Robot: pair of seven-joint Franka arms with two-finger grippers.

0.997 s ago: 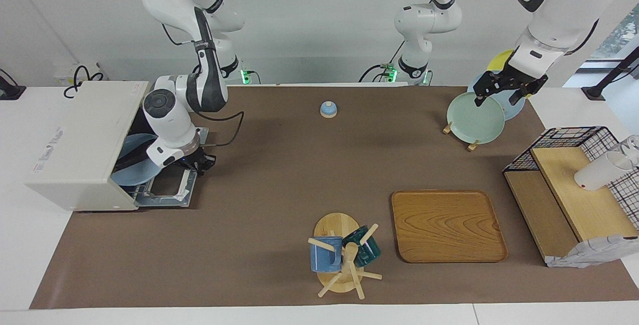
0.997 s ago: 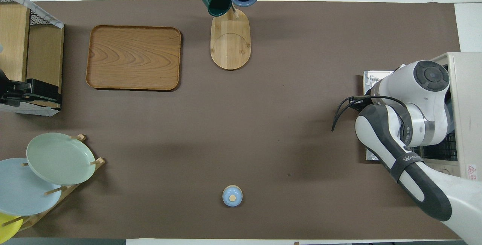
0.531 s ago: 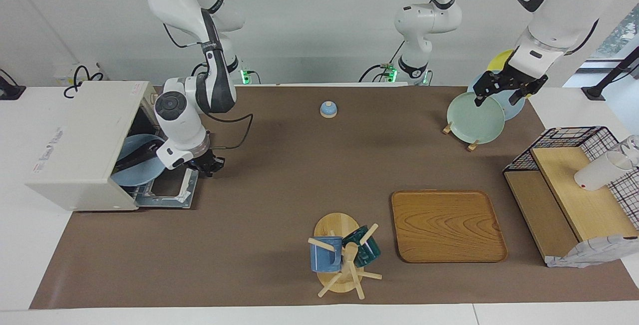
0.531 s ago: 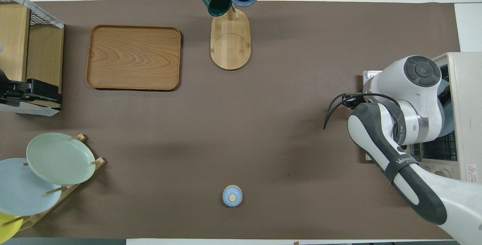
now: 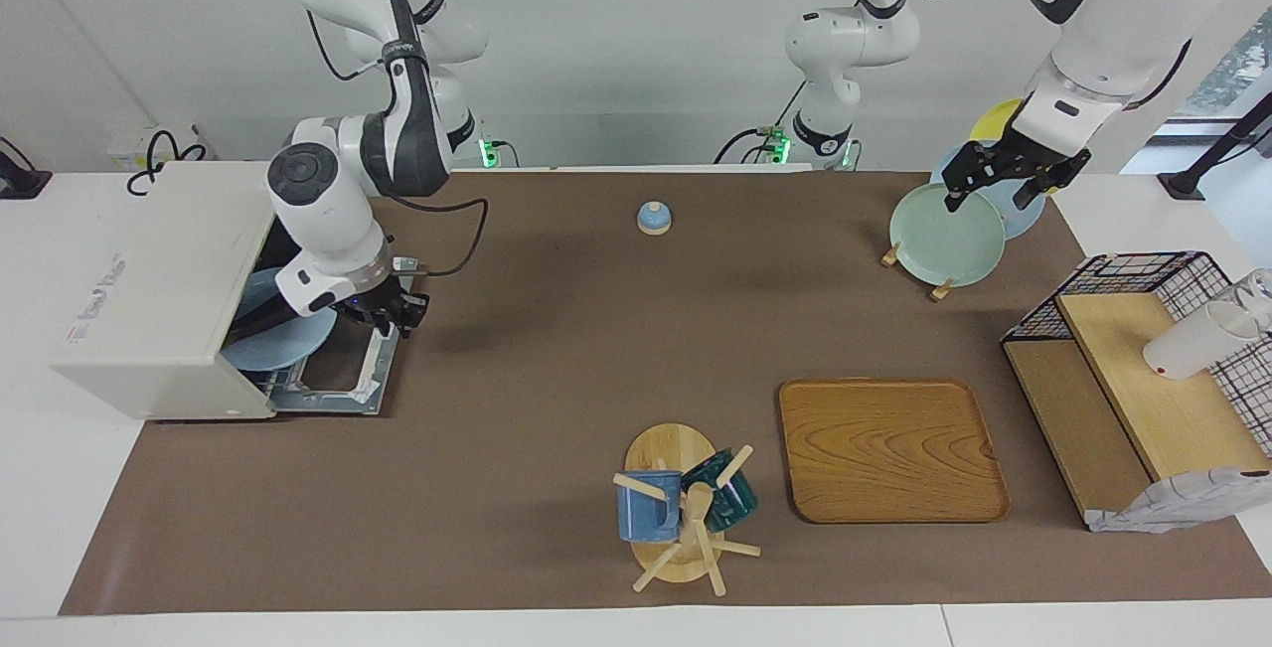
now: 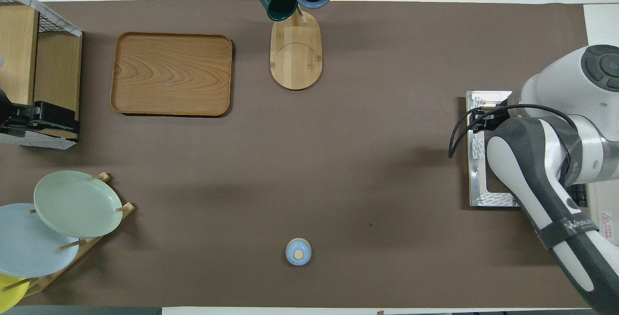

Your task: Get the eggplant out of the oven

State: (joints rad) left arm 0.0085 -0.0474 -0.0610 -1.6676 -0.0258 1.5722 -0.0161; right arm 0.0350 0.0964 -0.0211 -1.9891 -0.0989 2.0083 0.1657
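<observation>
Right tool (image 5: pixel 383 314) has retreated over oven (image 5: pixel 159 289) door.

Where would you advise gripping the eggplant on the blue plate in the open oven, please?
Probably grip the eggplant at its slender middle, pinched across its width, coming in from the open front of the oven, over the lowered door, where the right gripper is. It lies flat on the light blue plate jutting from the opening; its ends are hidden.
</observation>
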